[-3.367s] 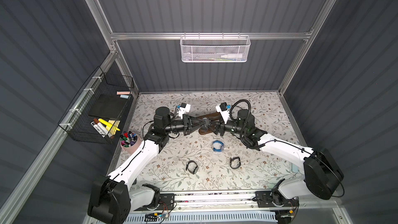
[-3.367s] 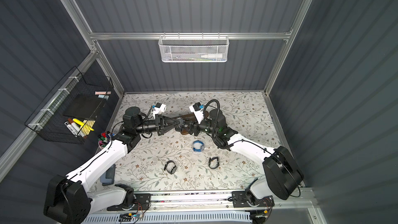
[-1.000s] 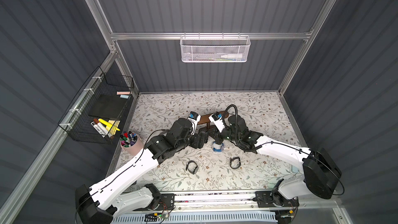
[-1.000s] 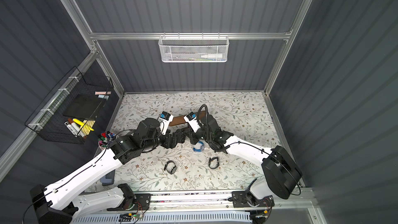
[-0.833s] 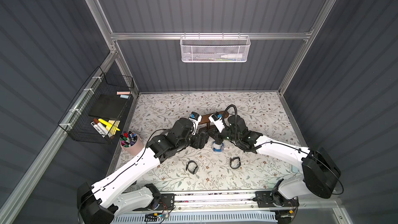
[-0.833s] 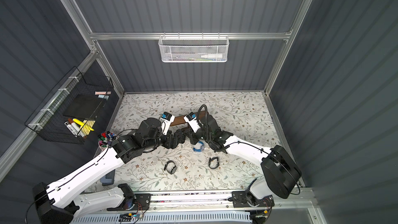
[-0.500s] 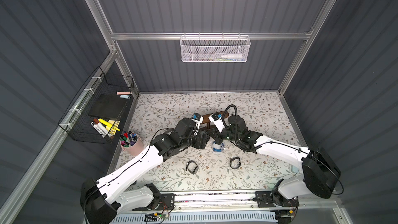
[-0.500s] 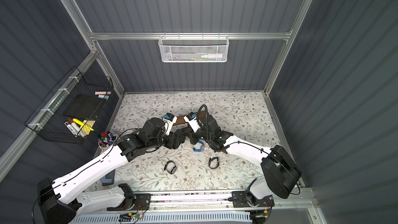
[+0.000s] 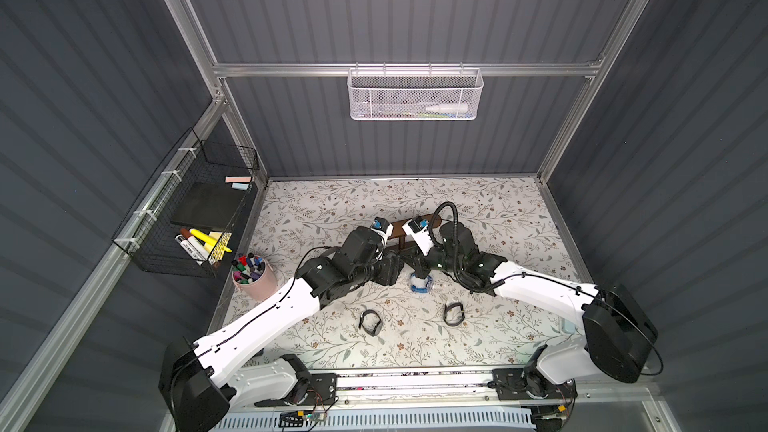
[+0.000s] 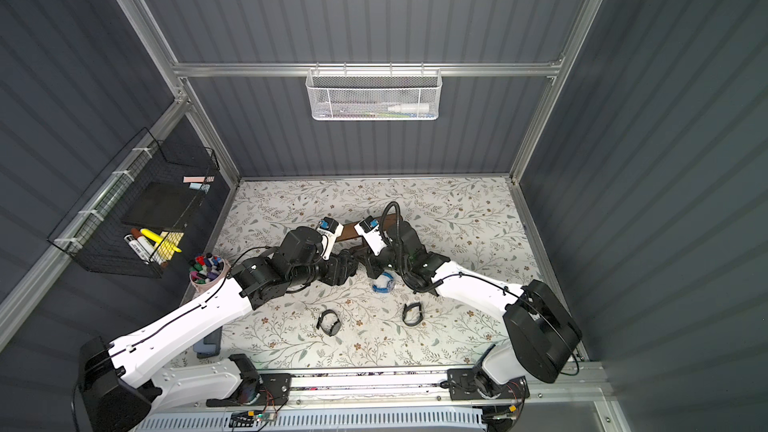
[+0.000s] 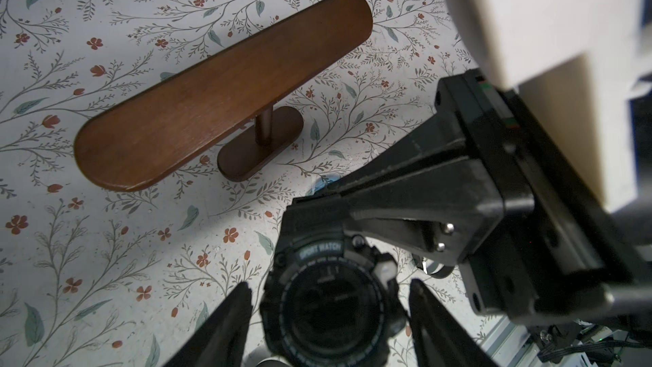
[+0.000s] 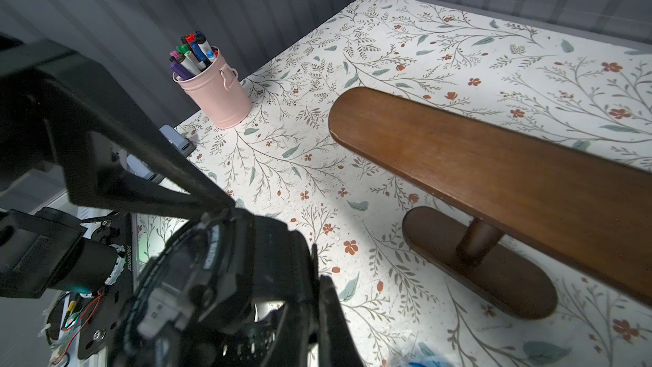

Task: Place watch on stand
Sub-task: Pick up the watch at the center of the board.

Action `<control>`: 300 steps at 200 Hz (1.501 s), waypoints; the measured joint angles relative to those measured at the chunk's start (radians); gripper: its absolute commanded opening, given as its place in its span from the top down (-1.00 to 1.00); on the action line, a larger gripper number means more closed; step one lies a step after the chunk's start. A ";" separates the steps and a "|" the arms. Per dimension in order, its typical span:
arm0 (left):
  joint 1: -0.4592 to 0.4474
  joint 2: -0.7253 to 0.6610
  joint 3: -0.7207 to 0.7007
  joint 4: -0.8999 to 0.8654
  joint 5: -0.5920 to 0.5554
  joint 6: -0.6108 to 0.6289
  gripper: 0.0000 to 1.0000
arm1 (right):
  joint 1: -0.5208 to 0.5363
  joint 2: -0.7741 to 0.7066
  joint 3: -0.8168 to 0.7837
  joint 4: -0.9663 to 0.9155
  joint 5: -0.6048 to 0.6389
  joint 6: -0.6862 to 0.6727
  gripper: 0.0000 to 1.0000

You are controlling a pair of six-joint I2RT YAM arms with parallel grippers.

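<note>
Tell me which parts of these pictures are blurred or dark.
Left wrist view: the stand is sharp and well lit, the watch is dim. Right wrist view: the watch is dark and blurred near the lens, the pink cup is sharp. Both top views: even light, all sharp.

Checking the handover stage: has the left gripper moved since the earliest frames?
Yes. The left gripper has pulled back from the stand toward the front rail and now straddles the black watch in the right gripper.
</note>
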 measured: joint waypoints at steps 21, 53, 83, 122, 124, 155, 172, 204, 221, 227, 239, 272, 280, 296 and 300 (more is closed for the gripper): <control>0.000 0.004 0.000 0.000 -0.007 0.000 -0.33 | 0.000 0.000 0.000 0.000 0.000 0.000 1.00; -0.002 0.015 0.000 0.000 -0.014 0.000 -0.25 | 0.000 0.000 0.000 0.000 0.003 0.000 1.00; -0.007 0.028 0.000 0.003 -0.021 0.001 -0.13 | 0.000 0.000 0.000 0.000 0.006 0.000 1.00; -0.008 0.036 0.003 0.003 -0.022 0.000 0.09 | 0.000 0.000 0.000 0.000 0.015 0.000 1.00; -0.008 0.036 0.003 0.003 -0.022 0.000 0.11 | 0.000 0.000 0.000 0.000 0.016 0.000 1.00; -0.008 0.040 0.006 0.002 -0.022 0.000 0.27 | 0.000 0.000 0.000 0.000 0.021 0.000 1.00; -0.008 0.042 0.010 0.002 -0.022 0.000 0.34 | 0.000 0.000 0.000 0.004 0.029 0.000 0.69; -0.008 0.042 0.013 -0.005 -0.028 0.001 0.36 | 0.001 -0.003 -0.003 0.012 0.100 0.010 -0.55; -0.008 0.045 0.031 -0.018 -0.034 0.002 0.38 | -0.004 -0.021 -0.013 0.006 0.153 0.019 -0.88; -0.008 0.047 0.038 -0.023 -0.036 0.002 0.38 | -0.008 -0.029 -0.014 0.002 0.166 0.013 -0.95; -0.008 0.049 0.054 -0.025 -0.043 0.002 0.40 | -0.019 -0.050 -0.015 -0.009 0.194 0.010 -0.98; -0.008 0.053 0.101 -0.039 -0.081 0.006 0.40 | -0.079 -0.121 -0.021 -0.037 0.238 0.036 -0.98; -0.008 0.058 0.116 -0.049 -0.098 0.009 0.39 | -0.101 -0.139 -0.025 -0.049 0.246 0.048 -0.98; -0.008 0.072 0.149 -0.073 -0.140 0.013 0.39 | -0.145 -0.172 -0.028 -0.080 0.267 0.078 -0.98; -0.008 0.075 0.155 -0.079 -0.150 0.014 0.39 | -0.154 -0.179 -0.028 -0.088 0.273 0.086 -0.98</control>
